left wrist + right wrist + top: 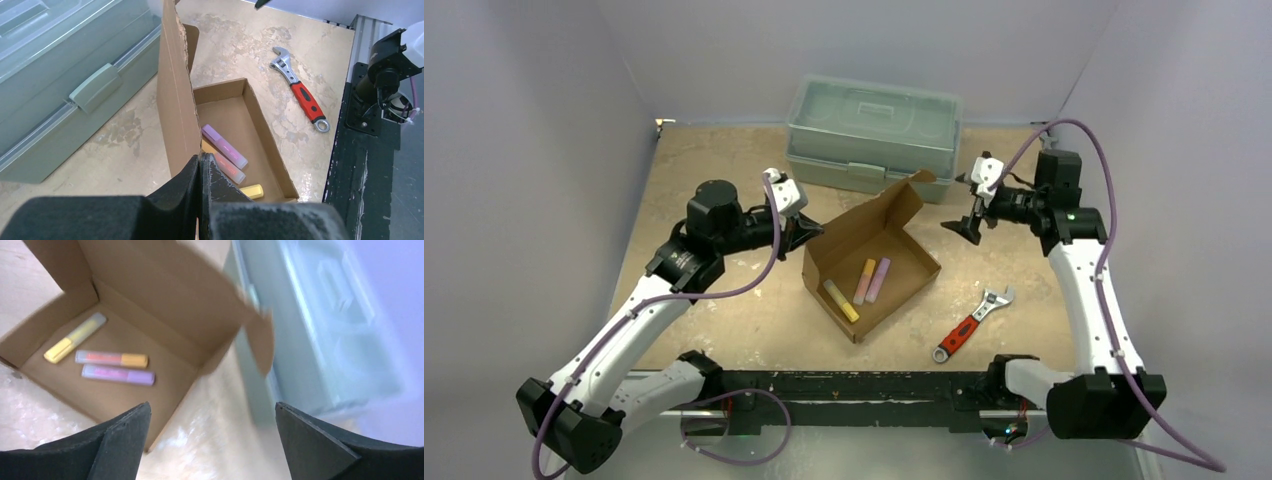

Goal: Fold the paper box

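The paper box sits mid-table, in front of the toolbox, with its lid raised and three markers inside. The left gripper is clamped on the lid edge — the right gripper hangs spread, clear of the box.

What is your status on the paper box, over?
Left gripper jaws shut on paper box lid edge. Right gripper jaws open, clear of it. Lid upright, three markers inside. Toolbox close behind lid.

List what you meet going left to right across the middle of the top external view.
Left tool pinching the paper box → yellow highlighter → orange highlighter → purple highlighter → wrench.
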Tool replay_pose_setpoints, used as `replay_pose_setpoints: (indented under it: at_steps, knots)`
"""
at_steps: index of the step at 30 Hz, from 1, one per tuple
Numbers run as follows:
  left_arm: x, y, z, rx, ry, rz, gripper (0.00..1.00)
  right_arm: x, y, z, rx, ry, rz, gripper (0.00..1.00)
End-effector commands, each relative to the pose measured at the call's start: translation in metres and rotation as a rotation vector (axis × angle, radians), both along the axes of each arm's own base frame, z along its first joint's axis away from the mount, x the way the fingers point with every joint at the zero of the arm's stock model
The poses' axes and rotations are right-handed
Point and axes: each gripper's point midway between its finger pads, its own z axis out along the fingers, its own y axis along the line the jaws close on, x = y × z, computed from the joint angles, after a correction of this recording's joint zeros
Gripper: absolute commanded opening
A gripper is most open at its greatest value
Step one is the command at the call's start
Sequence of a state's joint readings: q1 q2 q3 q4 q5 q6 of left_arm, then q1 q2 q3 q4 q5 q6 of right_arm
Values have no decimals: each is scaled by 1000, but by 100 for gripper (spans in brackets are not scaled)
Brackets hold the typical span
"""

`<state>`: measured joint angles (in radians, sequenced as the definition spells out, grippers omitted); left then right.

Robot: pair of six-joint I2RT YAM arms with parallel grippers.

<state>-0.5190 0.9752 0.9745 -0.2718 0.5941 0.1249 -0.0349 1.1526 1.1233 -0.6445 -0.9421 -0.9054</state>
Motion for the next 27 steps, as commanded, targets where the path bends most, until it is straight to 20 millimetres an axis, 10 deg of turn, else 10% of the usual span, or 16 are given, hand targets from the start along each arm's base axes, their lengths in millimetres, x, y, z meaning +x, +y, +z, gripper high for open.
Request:
replay_pose_setpoints:
  at_steps: [1, 12, 27]
  knots:
    - [-10, -3, -25, 59, 97, -44, 0, -25, 43, 52, -48, -202, 259, 99]
    - [-8, -6, -27, 64, 110, -46, 0, -9, 130, 43, -281, -190, 460, 96]
    - [-7, -8, -26, 54, 126, -38, 0, -28, 114, -13, -449, -152, 450, 35]
